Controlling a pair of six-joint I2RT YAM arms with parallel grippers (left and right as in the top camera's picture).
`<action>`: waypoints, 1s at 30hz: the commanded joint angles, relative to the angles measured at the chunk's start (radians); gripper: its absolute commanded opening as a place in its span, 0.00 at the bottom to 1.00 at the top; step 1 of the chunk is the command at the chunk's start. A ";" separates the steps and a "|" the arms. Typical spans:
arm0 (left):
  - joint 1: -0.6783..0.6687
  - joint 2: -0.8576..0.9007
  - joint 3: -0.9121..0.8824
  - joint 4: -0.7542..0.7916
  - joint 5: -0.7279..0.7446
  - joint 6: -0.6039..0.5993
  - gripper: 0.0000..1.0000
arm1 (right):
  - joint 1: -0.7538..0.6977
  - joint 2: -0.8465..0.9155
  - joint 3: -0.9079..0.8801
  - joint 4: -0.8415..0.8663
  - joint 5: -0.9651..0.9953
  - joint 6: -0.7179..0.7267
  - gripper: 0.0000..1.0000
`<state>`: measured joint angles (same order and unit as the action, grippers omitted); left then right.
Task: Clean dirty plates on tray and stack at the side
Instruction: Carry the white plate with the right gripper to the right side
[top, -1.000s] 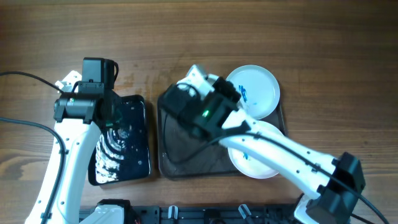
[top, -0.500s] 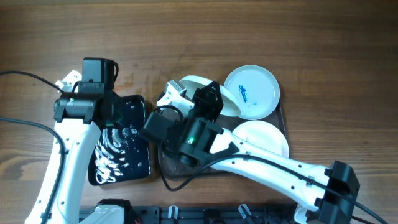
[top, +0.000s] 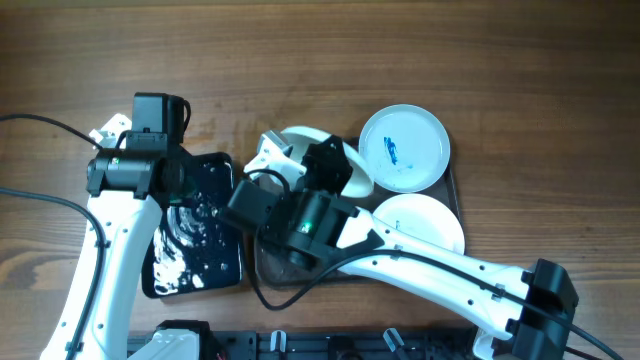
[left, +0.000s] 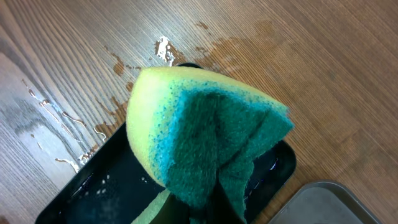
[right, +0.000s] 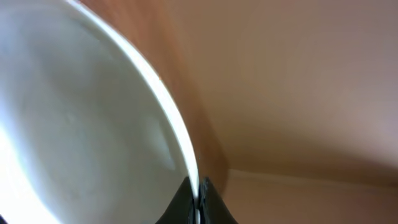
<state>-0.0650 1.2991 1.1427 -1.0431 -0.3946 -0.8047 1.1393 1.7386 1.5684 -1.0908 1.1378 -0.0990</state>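
Observation:
My right gripper (top: 318, 160) is shut on the rim of a white plate (top: 300, 136) and holds it tilted above the left part of the dark grey tray (top: 272, 262). In the right wrist view the fingertips (right: 198, 194) pinch the plate's rim (right: 93, 124). A second white plate (top: 404, 147) with a blue smear lies at the tray's far right. A third white plate (top: 425, 222) lies at its near right. My left gripper (top: 188, 192) is shut on a yellow and green sponge (left: 205, 137) above the glossy black tray (top: 218, 255).
The black tray (left: 93, 193) holds water and foam. Water is spilled on the wooden table (left: 68, 124) beside it. A corner of the grey tray (left: 329, 205) shows in the left wrist view. Cables run along the table's left side (top: 40, 195).
My right arm has swung left across the grey tray with the white plate, tilting it, and the near-right white plate is still partly covered. The left arm has not moved.

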 joint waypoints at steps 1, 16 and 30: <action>0.005 0.005 0.022 -0.003 -0.021 0.016 0.04 | -0.060 -0.014 0.020 -0.016 -0.379 0.214 0.05; 0.005 0.005 0.022 -0.004 -0.013 0.016 0.04 | -0.988 -0.018 0.018 0.086 -1.185 0.468 0.04; 0.005 0.005 0.022 0.005 -0.013 0.016 0.04 | -1.738 0.114 0.008 0.149 -1.230 0.545 0.04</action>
<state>-0.0650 1.2999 1.1431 -1.0428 -0.3943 -0.8047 -0.5797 1.7927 1.5681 -0.9508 -0.0959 0.4179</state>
